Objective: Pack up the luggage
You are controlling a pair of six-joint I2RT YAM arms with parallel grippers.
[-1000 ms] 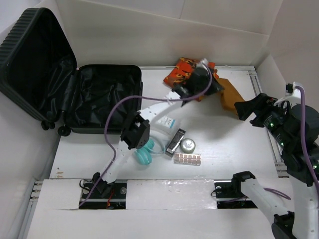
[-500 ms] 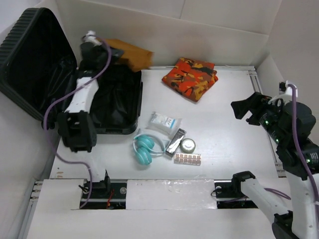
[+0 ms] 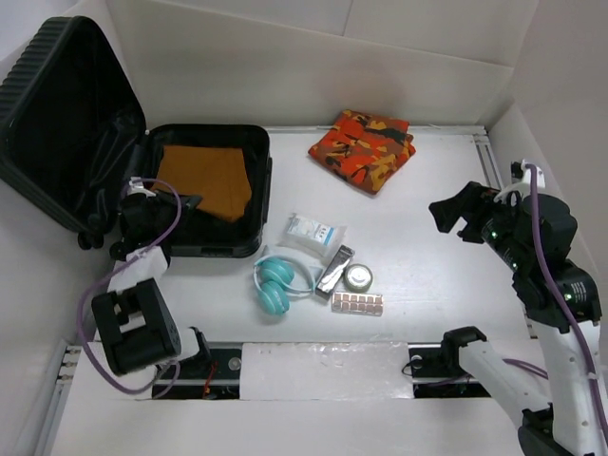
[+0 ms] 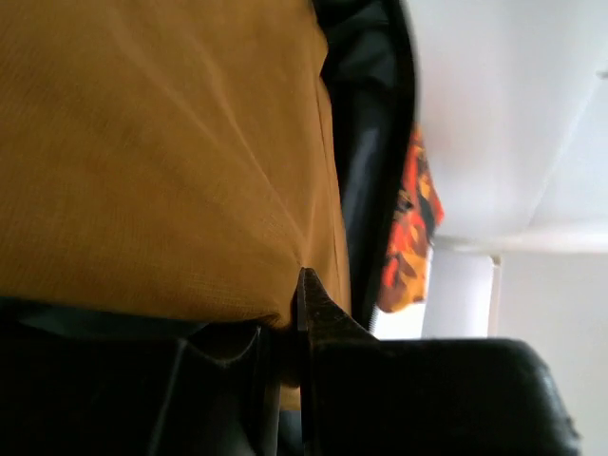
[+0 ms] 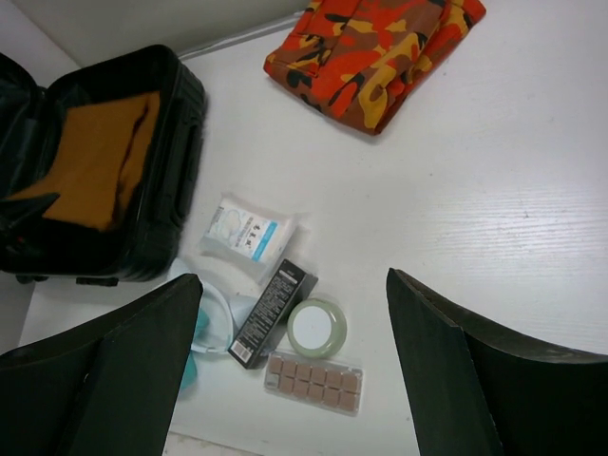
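The luggage (image 3: 249, 150) lies open at the left, its ribbed lid (image 3: 57, 114) propped up. A folded mustard cloth (image 3: 204, 180) lies flat in its lined base. My left gripper (image 3: 185, 201) sits low at the cloth's near left corner. In the left wrist view the left gripper (image 4: 302, 285) is shut, with the edge of the mustard cloth (image 4: 161, 152) pinched between its fingers. My right gripper (image 3: 451, 214) hangs open above the right side of the table. In the right wrist view the right gripper (image 5: 294, 277) holds nothing.
An orange camouflage cloth (image 3: 362, 149) lies folded at the back. Near the luggage's front right corner lie a tissue packet (image 3: 311, 231), teal headphones (image 3: 275, 283), a black box (image 3: 334, 270), a round green tin (image 3: 358, 277) and a blister tray (image 3: 357, 303).
My left arm swung the mustard cloth from the back right over to the luggage and lowered it into the base. My right gripper drifted slightly left.
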